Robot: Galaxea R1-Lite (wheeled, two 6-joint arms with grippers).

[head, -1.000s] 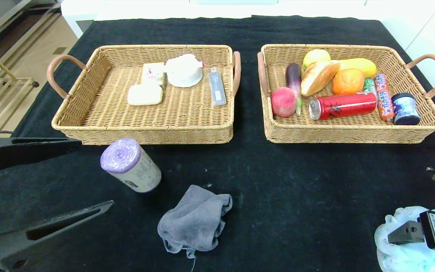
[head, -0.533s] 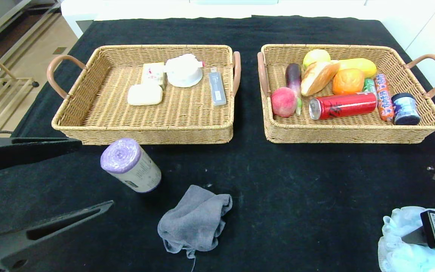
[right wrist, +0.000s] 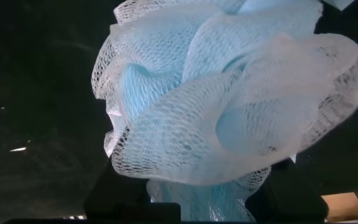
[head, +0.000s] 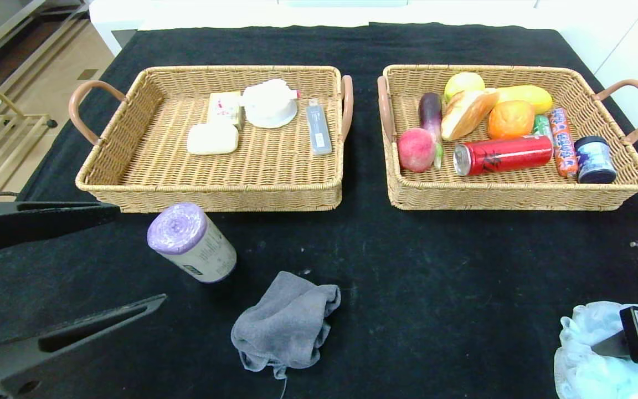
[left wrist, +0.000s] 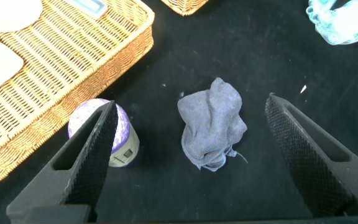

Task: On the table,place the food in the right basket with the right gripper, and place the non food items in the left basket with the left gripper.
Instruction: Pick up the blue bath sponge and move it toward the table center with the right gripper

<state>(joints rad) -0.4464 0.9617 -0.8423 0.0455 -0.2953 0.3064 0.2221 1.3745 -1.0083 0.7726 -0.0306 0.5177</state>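
**Right hand closed on the bath pouf at the counter's near right corner**

Gripping the pale blue mesh bath pouf point(head: 590, 354), the right hand point(head: 607, 350) sat at the near right corner of the black-covered counter point(head: 441, 277), its fingers drawn in on the netting. In the right wrist view the pouf point(right wrist: 229, 106) filled most of the picture, bunched between the dark fingers. Whether it rested on the counter or was raised off it could not be told.

The left hand point(head: 130, 255) hung at the near left side with its two black fingers spread wide and nothing between them. In the left wrist view the crumpled grey cloth point(left wrist: 213, 130) lay on the counter between the fingers without touching them, and the roll of purple bags with a white label point(left wrist: 104, 134) stood just beside one finger.

In the head view the purple roll point(head: 191, 243) stood upright just in front of the left wicker basket point(head: 208, 197), and the grey cloth point(head: 287, 327) lay nearer the robot, to the roll's right.

The left basket held a cream soap bar point(head: 212, 138), a small white box point(head: 225, 108), a white round object point(head: 269, 104) and a grey stick-shaped item point(head: 318, 129). The right wicker basket point(head: 518, 197) held a peach point(head: 416, 149), an aubergine point(head: 431, 112), a bread loaf point(head: 467, 114), an orange point(head: 510, 119), a red can point(head: 503, 154) and a dark blue tub point(head: 594, 159), among other foods.
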